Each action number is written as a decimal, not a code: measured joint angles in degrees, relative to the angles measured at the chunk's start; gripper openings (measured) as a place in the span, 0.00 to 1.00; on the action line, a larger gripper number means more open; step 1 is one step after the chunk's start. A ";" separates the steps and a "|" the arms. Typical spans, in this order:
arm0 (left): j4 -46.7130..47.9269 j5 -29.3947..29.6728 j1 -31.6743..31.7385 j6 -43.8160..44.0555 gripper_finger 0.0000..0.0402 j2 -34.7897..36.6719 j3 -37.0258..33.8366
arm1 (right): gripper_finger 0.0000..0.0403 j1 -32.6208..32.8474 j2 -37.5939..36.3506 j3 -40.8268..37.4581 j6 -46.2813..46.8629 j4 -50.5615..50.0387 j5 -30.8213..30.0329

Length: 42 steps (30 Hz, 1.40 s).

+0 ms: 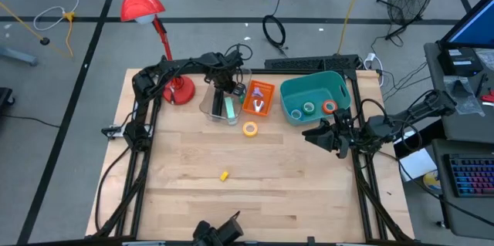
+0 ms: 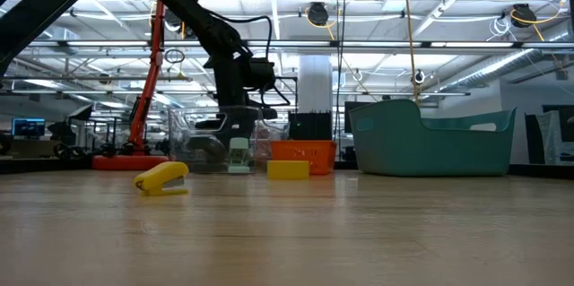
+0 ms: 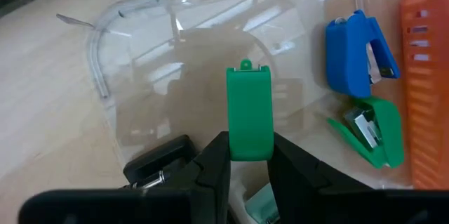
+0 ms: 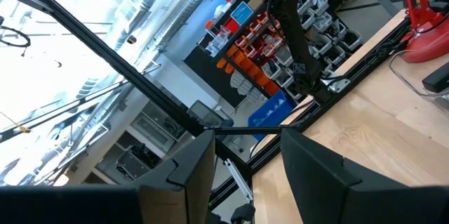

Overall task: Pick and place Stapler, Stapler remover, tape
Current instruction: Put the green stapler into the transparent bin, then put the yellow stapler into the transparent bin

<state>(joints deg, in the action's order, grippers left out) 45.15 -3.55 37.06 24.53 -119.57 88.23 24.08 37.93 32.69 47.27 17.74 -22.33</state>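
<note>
My left gripper [image 1: 225, 98] [image 3: 249, 150] points down over a clear plastic container [image 1: 216, 109] at the table's far middle and is shut on a green stapler [image 3: 249, 112]. A blue stapler [image 3: 354, 52] and another green stapler lie in the container beside an orange basket [image 1: 259, 98]. A yellow tape roll [image 1: 249, 129] lies flat on the table. Blue [image 1: 296, 112], green [image 1: 309, 108] and orange [image 1: 329, 106] rolls lie in a teal bin [image 1: 340, 84]. A small yellow stapler [image 1: 225, 175] [image 2: 162, 178] rests on the table's middle. My right gripper [image 1: 320, 134] [image 4: 247, 150] is open and empty near the bin's near side. My left gripper pinches the green stapler's two long sides near one end [image 3: 249, 155] between its two fingers. The fingers come from above, pointing down, and lie along the stapler. The stapler hangs below the fingers inside the clear container; whether its lower end [image 2: 238, 168] touches the floor, I cannot tell.
A red desk lamp [image 1: 179, 92] stands at the far left by the clear container. A black keyboard [image 1: 309, 64] lies along the far edge behind the bin. The near half of the wooden table [image 1: 255, 200] holds only the yellow stapler.
</note>
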 joint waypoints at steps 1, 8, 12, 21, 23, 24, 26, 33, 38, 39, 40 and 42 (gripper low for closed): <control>0.02 -0.10 0.00 0.00 0.21 0.00 0.00 | 0.39 0.00 0.00 0.00 0.00 0.00 0.00; 0.13 -0.26 -0.09 0.15 0.28 0.00 0.00 | 0.39 0.00 0.00 0.00 0.02 0.00 0.00; 0.10 -0.70 -0.17 0.37 0.38 0.00 0.01 | 0.39 0.01 0.00 0.00 0.00 0.00 0.00; 0.90 3.53 -1.67 -0.34 0.46 1.02 1.61 | 0.39 0.02 0.02 0.00 0.00 0.00 -0.02; 1.57 5.44 -2.29 -1.26 0.44 1.62 3.64 | 0.39 0.02 0.02 0.00 0.02 0.02 -0.02; 1.90 5.87 -2.46 -1.87 0.43 1.93 4.86 | 0.39 0.02 0.02 0.00 0.02 0.02 -0.02; 2.89 6.45 -2.72 -2.92 0.40 2.24 7.04 | 0.39 0.02 0.02 0.00 0.02 0.12 -0.02; 9.99 2.40 -5.22 -2.54 0.34 2.38 13.81 | 0.39 0.02 0.02 0.00 0.02 0.64 0.04; 17.94 -1.69 -14.04 -1.92 0.34 5.24 14.23 | 0.39 0.04 0.02 0.00 0.03 0.88 0.12; 19.40 -1.62 -16.49 -1.83 0.34 6.10 14.23 | 0.39 0.04 0.02 0.00 0.11 0.85 0.20; 20.13 -0.76 -19.12 -1.44 0.34 6.81 14.23 | 0.39 0.04 0.01 0.00 0.35 0.87 0.52; 20.70 1.84 -24.26 0.51 0.34 8.33 14.07 | 0.39 0.04 0.02 0.00 0.48 0.85 1.52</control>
<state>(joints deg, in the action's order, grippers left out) 65.85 -1.71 12.80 25.04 -111.23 102.30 24.12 37.95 32.69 47.75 18.58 -20.81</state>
